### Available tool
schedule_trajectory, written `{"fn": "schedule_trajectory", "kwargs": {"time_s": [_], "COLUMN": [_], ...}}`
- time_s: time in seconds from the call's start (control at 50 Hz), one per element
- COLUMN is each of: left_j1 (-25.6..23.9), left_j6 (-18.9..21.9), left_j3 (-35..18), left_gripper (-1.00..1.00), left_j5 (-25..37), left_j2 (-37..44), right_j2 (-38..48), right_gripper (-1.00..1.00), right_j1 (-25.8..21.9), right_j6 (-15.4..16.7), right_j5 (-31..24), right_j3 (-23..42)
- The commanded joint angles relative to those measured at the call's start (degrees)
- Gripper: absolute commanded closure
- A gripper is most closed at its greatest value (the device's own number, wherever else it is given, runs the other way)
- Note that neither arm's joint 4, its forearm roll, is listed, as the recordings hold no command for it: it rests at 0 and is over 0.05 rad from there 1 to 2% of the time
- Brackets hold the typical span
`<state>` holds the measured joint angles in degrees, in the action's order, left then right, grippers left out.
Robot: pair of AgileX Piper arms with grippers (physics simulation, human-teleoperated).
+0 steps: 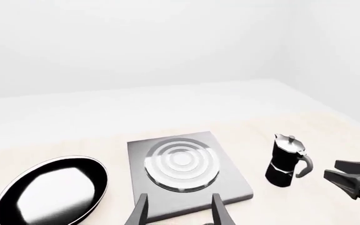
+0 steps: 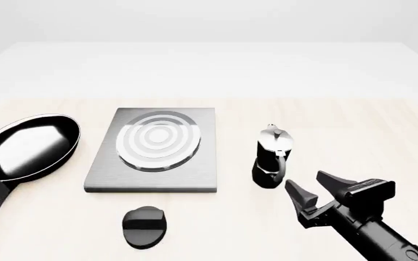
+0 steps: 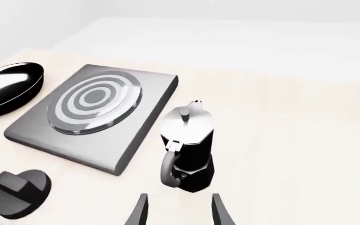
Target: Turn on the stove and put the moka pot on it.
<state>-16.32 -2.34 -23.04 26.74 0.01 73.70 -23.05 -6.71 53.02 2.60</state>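
just one moka pot [image 2: 273,156], one stove [image 2: 153,150]

no readable text, labels, brands or numbers on anything

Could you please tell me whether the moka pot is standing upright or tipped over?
Upright: the moka pot stands on its black base on the table, lid knob on top, right of the stove.

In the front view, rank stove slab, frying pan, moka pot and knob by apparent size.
1. Stove slab
2. Frying pan, partly cut off by the frame edge
3. Moka pot
4. Knob, close to the pot; nearer the camera, so unsure
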Motion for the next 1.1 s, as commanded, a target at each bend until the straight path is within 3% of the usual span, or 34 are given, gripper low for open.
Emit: {"fn": "schedule_trajectory", "kwargs": {"time_s": [0.02,0.66,1.1], "left_j1": [-0.3,-1.3,-1.5], "left_j6": [0.1,0.0,-0.2], "left_j3": [0.3,0.1,-0.3], "left_gripper": [-1.00,-1.00,-1.00], "left_j5": [0.0,0.8,1.1], "left_j2": [0.0,0.0,0.0], "right_j2": [8.7,18.5,26.6], "right_gripper": [-1.00,-1.00,-1.00], "right_j1": [-0.8,-3.6,-2.8], "right_j6": [0.4,1.2,3.0], "right_j5": [7.7,13.0,16.8], "right_j3": [0.5,4.5,7.6]}}
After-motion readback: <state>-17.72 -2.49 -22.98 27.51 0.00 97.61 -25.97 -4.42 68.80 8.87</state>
